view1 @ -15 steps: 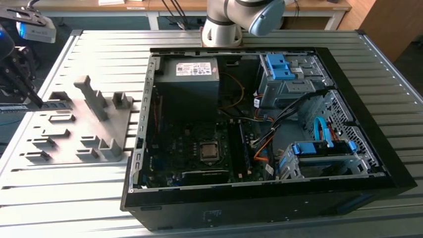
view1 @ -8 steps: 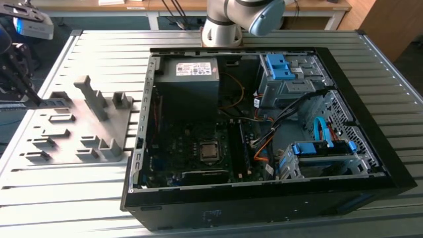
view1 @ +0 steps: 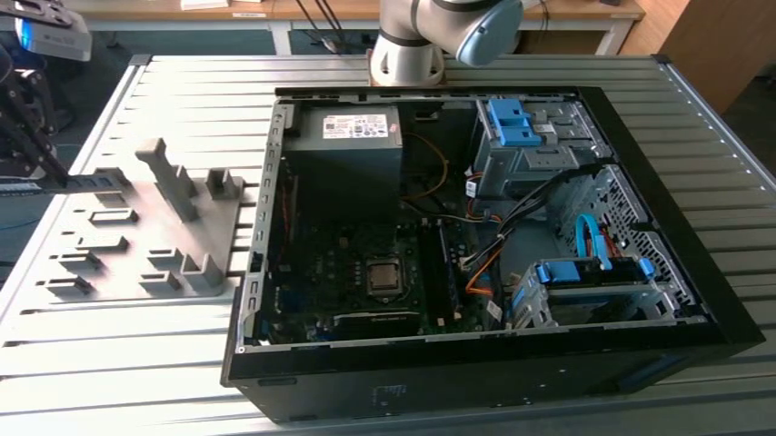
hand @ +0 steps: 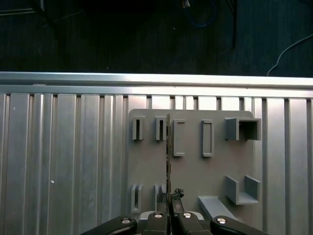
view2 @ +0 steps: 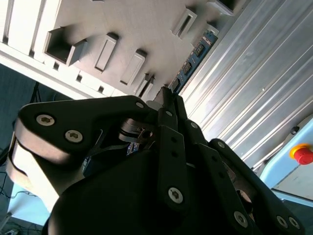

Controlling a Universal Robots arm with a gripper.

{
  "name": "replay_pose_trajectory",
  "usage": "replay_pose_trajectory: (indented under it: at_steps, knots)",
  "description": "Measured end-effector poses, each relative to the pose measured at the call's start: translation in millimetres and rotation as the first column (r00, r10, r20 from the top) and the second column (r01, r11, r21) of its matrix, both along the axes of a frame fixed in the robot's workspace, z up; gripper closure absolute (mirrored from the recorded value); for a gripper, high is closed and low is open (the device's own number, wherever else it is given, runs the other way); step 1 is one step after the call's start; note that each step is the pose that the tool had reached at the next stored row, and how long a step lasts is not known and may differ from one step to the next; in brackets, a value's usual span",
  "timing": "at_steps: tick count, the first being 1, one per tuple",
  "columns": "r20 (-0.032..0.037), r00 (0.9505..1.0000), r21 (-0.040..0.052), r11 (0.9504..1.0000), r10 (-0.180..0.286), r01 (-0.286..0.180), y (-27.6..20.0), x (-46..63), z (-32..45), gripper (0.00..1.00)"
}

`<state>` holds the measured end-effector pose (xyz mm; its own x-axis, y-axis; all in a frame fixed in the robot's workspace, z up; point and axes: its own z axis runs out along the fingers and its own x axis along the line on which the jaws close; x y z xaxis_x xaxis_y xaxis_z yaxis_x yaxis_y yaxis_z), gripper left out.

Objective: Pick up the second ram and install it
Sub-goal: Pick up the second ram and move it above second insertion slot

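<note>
The gripper (hand: 169,199) was clamped on the middle of the ram (hand: 168,147), fingers pressed together with the thin stick between them. From where I stood, the ram (view1: 91,183) lay level over the grey holder (view1: 134,245), towards the exterior view's left, well apart from the open case (view1: 485,363). In the first wrist view it showed edge-on, running between two of the holder's slots; in the second wrist view its chips (view2: 193,58) faced the ribbed table (view2: 254,88). I could not tell whether it touched the holder. The case lay on the table, its board (view1: 363,272) bare, the arm's base (view1: 406,50) behind it.
</note>
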<state>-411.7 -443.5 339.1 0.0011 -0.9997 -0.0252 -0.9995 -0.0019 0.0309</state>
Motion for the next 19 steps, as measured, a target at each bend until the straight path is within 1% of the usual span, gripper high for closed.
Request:
replay_pose_trajectory:
  at_steps: [9,19]
  knots:
    - [-0.0001,1.0,0.0,1.0,0.0,0.0,0.0,0.0,16.9,0.86]
    - [0.0001,1.0,0.0001,1.0,0.0,0.0,0.0,0.0,29.4,0.86]
